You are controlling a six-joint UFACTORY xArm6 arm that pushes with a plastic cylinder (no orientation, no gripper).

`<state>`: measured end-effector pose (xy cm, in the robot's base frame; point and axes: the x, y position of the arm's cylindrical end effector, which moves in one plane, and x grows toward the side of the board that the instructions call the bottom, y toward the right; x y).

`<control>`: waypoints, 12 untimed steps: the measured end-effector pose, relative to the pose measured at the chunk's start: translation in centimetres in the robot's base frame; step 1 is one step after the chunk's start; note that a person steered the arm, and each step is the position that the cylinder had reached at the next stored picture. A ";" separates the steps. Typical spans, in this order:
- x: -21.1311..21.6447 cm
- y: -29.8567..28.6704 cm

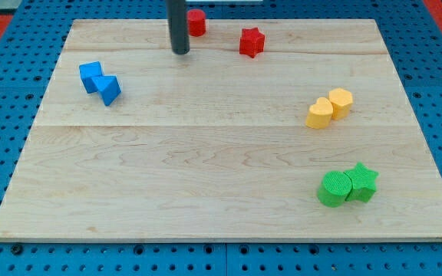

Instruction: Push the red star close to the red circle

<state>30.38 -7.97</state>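
The red star (251, 42) lies near the view's top, right of centre. The red circle (196, 22) lies at the top edge of the board, to the star's left and a little higher, with a gap between them. My tip (180, 51) rests on the board just below and left of the red circle, partly in front of it, and well to the left of the red star. It touches neither block that I can tell.
The wooden board (206, 176) lies on a blue pegboard. Two blue blocks (100, 81) touch at the left. Two yellow blocks (329, 107) touch at the right. A green circle (333, 188) and green star (362, 182) touch at the lower right.
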 end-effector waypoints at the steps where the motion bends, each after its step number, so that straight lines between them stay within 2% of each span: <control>1: 5.6 7.1; 2: 3.1 17.2; 3: -3.1 20.0; 4: -5.3 11.5; 5: -7.3 9.9; 6: -4.5 9.9; 8: -4.1 11.4; 9: -3.7 9.9; 11: -1.9 2.6; 12: 0.0 1.4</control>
